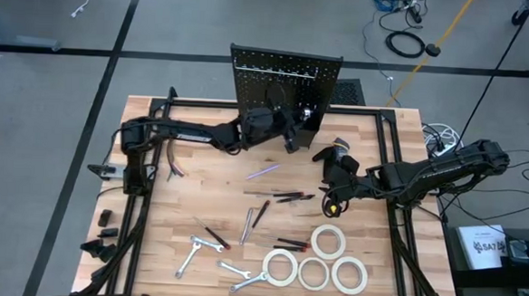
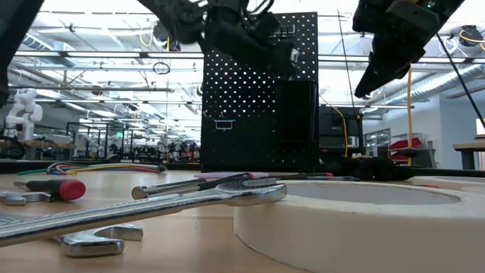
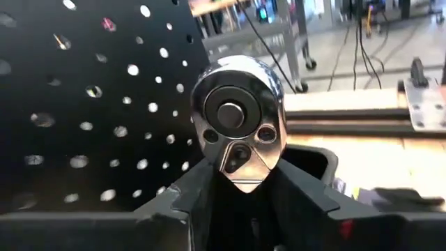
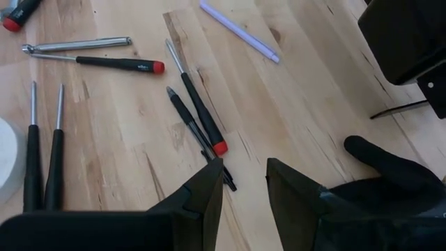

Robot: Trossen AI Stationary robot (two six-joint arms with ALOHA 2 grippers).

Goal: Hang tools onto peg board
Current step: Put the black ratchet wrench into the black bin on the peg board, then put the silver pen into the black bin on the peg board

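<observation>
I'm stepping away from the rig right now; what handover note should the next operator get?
Left gripper: at the peg board, fingers spread around the ratchet head above the black bin; whether the ratchet is seated is unclear.
Right gripper: hovers empty, partly open, over the screwdrivers.
Left to hang: wrenches, screwdrivers, four tape rolls, all on the table.

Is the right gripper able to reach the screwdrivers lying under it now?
Probably yes: the right gripper hangs above the screwdrivers with nothing between; the black glove lies beside them.
</observation>
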